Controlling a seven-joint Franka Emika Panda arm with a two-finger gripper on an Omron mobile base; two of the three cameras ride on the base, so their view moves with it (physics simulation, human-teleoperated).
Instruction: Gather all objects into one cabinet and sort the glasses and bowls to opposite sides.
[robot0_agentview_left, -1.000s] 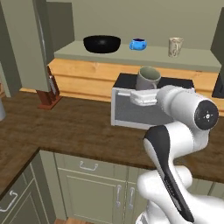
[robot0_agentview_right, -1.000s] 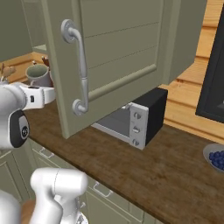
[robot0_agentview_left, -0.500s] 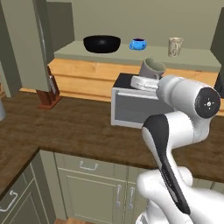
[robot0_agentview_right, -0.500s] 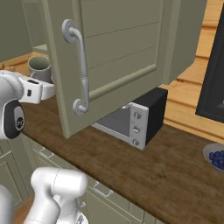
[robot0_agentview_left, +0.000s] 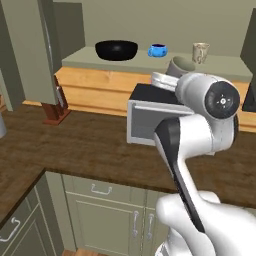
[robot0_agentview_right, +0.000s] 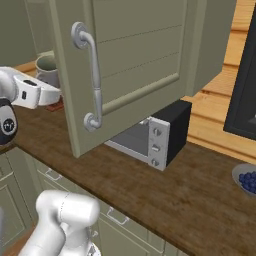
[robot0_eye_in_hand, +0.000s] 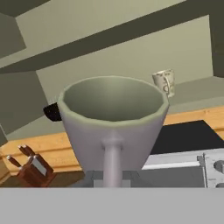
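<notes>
My gripper (robot0_agentview_left: 166, 80) is shut on the grey tumbler (robot0_agentview_left: 180, 66), which it holds tilted just in front of the open cabinet's shelf (robot0_agentview_left: 90, 59). On that shelf stand the big black bowl (robot0_agentview_left: 116, 50), the small blue mug (robot0_agentview_left: 157, 50) and the cream patterned cup (robot0_agentview_left: 200, 51). The hand view has the tumbler (robot0_eye_in_hand: 113, 118) close up, with the cream cup (robot0_eye_in_hand: 164, 82) behind it to the right and an edge of the black bowl (robot0_eye_in_hand: 51, 113) to the left. From the right base view the tumbler (robot0_agentview_right: 47, 70) sits left of the cabinet door (robot0_agentview_right: 145, 60).
A microwave (robot0_agentview_left: 147, 120) stands on the wooden counter below the shelf, right under the hand. A knife block (robot0_agentview_left: 52, 107) is at the counter's left. The open door's white bar handle (robot0_agentview_right: 92, 75) hangs near the arm. A bowl of blueberries (robot0_agentview_right: 247, 180) sits far right.
The arm has lifted the grey tumbler upward and a little to the right, from microwave height to shelf level. The gripper stayed shut on it.
</notes>
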